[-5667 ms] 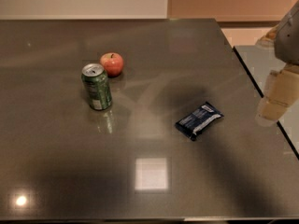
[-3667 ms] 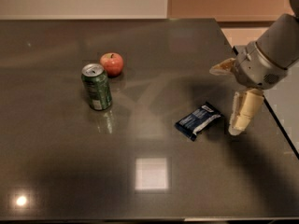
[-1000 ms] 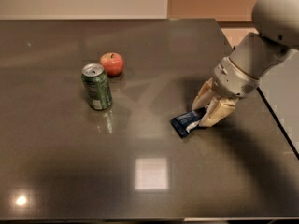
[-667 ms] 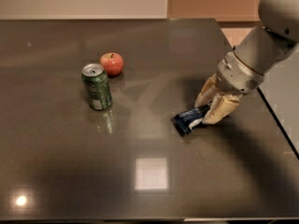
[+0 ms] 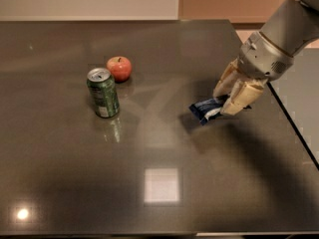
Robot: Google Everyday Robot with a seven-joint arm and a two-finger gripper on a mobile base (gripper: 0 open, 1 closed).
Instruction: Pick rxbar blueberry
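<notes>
**Camera view.** The rxbar blueberry (image 5: 205, 109), a flat navy-wrapped bar, lies right of the centre of the dark glossy table (image 5: 60, 173), its long axis running from 8 to 2 o'clock. Its 2 o'clock end sits between the two tan fingers (image 5: 237, 96) of the gripper (image 5: 222, 103), which are closed narrowly upon it. The 8 o'clock end projects free, with a shadow on the tabletop beneath. The bar is clear of the surface. The gripper points down toward 8 o'clock. Behind it the grey wrist and arm (image 5: 279, 39) rise toward 1 o'clock and leave the view at the upper right corner, above the table's right edge. Well apart from the bar, at 9 o'clock, a green soda can (image 5: 103, 92) stands upright. A red apple (image 5: 119, 67) rests just beside the can at its 1 o'clock.
</notes>
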